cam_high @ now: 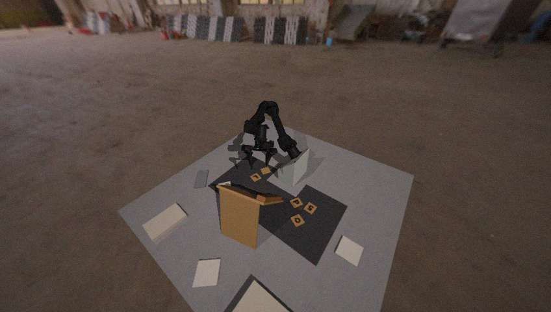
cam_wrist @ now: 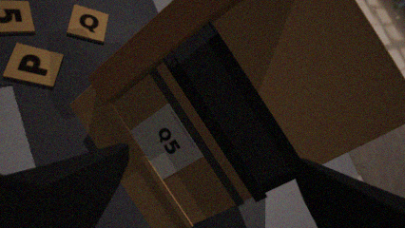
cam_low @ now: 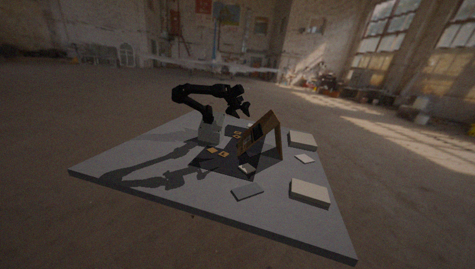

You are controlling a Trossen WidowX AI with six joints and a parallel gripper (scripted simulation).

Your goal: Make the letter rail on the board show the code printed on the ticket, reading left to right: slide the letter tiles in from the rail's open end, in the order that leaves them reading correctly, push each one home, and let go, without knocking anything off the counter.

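My gripper (cam_high: 258, 165) (cam_low: 243, 116) (cam_wrist: 213, 160) is open and empty, above the mat and in front of the sloped wooden board (cam_high: 239, 216) (cam_low: 266, 121) (cam_wrist: 333, 95). The ticket (cam_wrist: 185, 152) on the board reads Q5. The dark rail (cam_wrist: 233, 109) above it shows no letter tile; a raised wall closes its upper-left end in the wrist view. The Q tile (cam_high: 297, 220) (cam_wrist: 87, 24), 5 tile (cam_high: 310, 208) (cam_wrist: 16, 18) and P tile (cam_high: 295, 202) (cam_wrist: 33, 66) lie flat on the mat. An L-like tile (cam_high: 255, 177) (cam_low: 223, 153) lies beside a tile with no readable letter (cam_high: 265, 170) (cam_low: 212, 150).
The dark mat (cam_high: 309, 243) lies under the tiles. The pale arm base (cam_high: 297, 169) (cam_low: 209, 131) stands beside it. A grey slab (cam_high: 201, 178) (cam_low: 246, 191), a thick cream block (cam_high: 164, 222) (cam_low: 308, 192) and several other pale blocks lie around the board. The counter has open edges.
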